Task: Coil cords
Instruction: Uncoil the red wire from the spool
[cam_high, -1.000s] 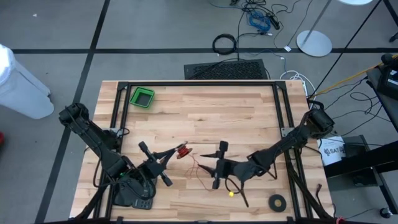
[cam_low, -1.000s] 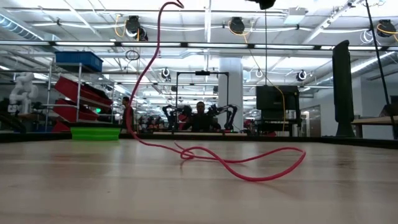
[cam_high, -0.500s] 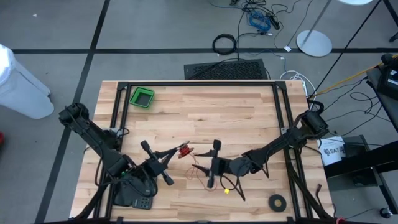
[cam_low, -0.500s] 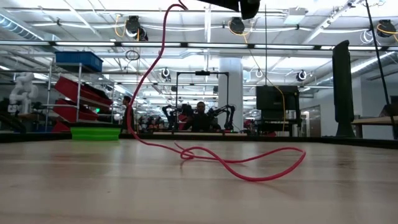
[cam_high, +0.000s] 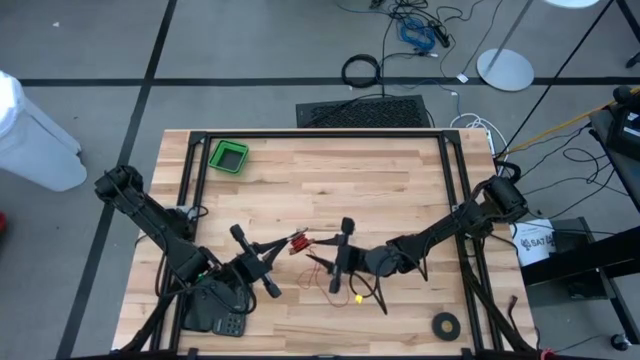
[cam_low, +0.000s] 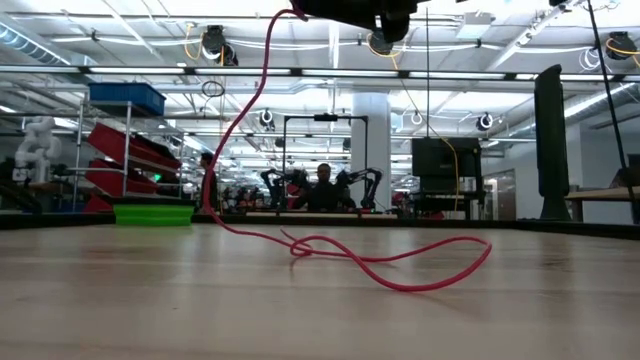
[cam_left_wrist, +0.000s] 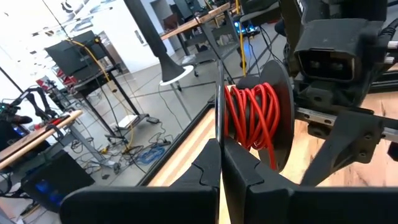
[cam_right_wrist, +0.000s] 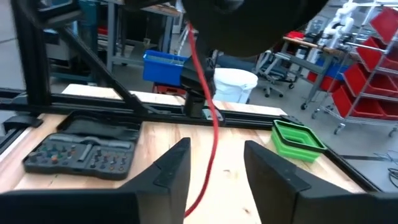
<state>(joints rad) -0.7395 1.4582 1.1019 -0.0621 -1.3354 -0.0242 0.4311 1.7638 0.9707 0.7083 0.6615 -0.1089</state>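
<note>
Overhead view of a wooden table (cam_high: 330, 175) with two dark arms reaching in from the lower left and right edges. Left gripper (cam_high: 281, 245) just left of centre in the lower half of the frame, clenched on a small dark spool wound with red cord (cam_high: 298, 240). In the left wrist view, fingers (cam_left_wrist: 208, 168) pressed together on the spool's thin edge, red windings (cam_left_wrist: 254, 115) bunched beside them.

Right gripper (cam_high: 342, 258) just right of the spool, near the middle of the lower half, fingers (cam_right_wrist: 171, 171) spread apart with the red cord (cam_right_wrist: 207, 130) hanging between them, not yet pinched. From the table-level view, cord (cam_low: 300, 245) dropping from the top of the frame and trailing in loose loops across the wood, a loop lying at right of centre. Overhead, the same loose tail spread below and between the two grippers.

Green bin (cam_high: 229, 156) at the upper left of the table, black tape ring (cam_high: 446, 324) at the lower right, both well apart from the work.

Step in hand, by judgement: winding the slack onto the held spool, partly done, a fair length left on the table. Next move likely to call for pinching the strand, then carrying it round the spool while keeping light tension.
</note>
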